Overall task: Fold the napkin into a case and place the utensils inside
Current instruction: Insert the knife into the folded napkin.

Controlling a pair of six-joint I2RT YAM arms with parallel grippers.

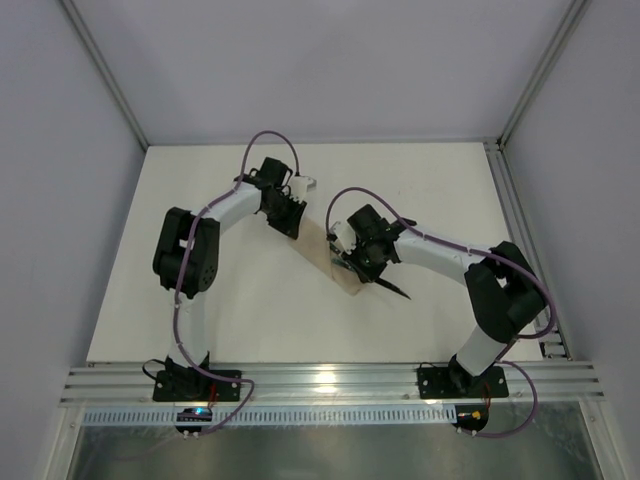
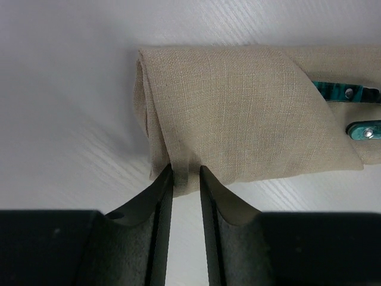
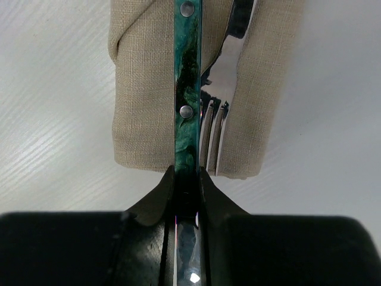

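The napkin is folded into a narrow beige case (image 2: 238, 113) lying flat on the table. My left gripper (image 2: 186, 173) is closing on a fold at the case's left end. Two teal handles (image 2: 342, 91) run up to the slanted flap at the right and seem to slip under it. My right gripper (image 3: 187, 173) is shut on the knife (image 3: 187, 71) where the teal handle meets the blade, with the handle lying along the case (image 3: 143, 107). The fork (image 3: 225, 77) lies on the cloth beside the knife, tines toward my right gripper. In the top view both grippers (image 1: 290, 222) (image 1: 352, 262) flank the case (image 1: 347, 283).
The white table (image 1: 240, 290) is walled by a metal frame (image 1: 520, 100) at the back and sides. An aluminium rail (image 1: 330, 385) runs along the near edge. The knife blade (image 1: 398, 290) sticks out to the lower right of my right gripper.
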